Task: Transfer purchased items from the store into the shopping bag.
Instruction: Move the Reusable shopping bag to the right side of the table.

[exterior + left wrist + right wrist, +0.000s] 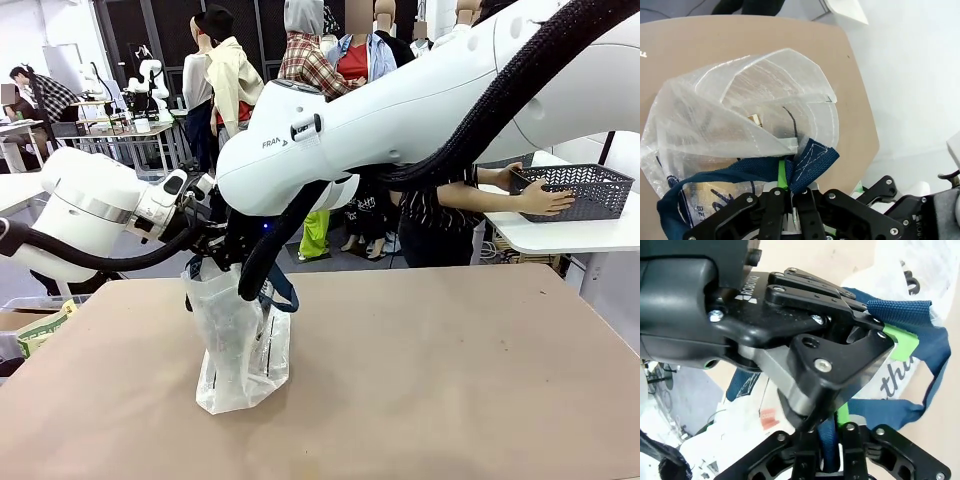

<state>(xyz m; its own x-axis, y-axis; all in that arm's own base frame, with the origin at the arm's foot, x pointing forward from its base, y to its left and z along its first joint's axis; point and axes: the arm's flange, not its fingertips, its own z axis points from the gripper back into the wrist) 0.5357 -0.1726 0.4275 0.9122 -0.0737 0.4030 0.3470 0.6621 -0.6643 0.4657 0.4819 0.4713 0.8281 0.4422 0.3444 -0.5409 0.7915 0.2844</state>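
Note:
The shopping bag [240,345], whitish crinkly plastic, stands on the brown table left of centre, its mouth held up. My left gripper [790,192] is shut on one dark blue handle [810,160] at the bag's rim, above the open mouth [765,100]. My right gripper [827,455] is shut on a blue strap [900,310], right next to my left gripper [885,335]. In the front view my right arm [400,110] crosses over to the bag top beside my left gripper [205,248]. A person's hands hold the store [580,190], a dark grey lattice basket, far right. The purchased items are hidden.
The basket rests on a white side table [570,235] beyond the brown table's [450,380] far right corner, with the person [440,215] behind it. A box with packets [40,328] sits off the table's left edge. Bare tabletop spreads right of the bag.

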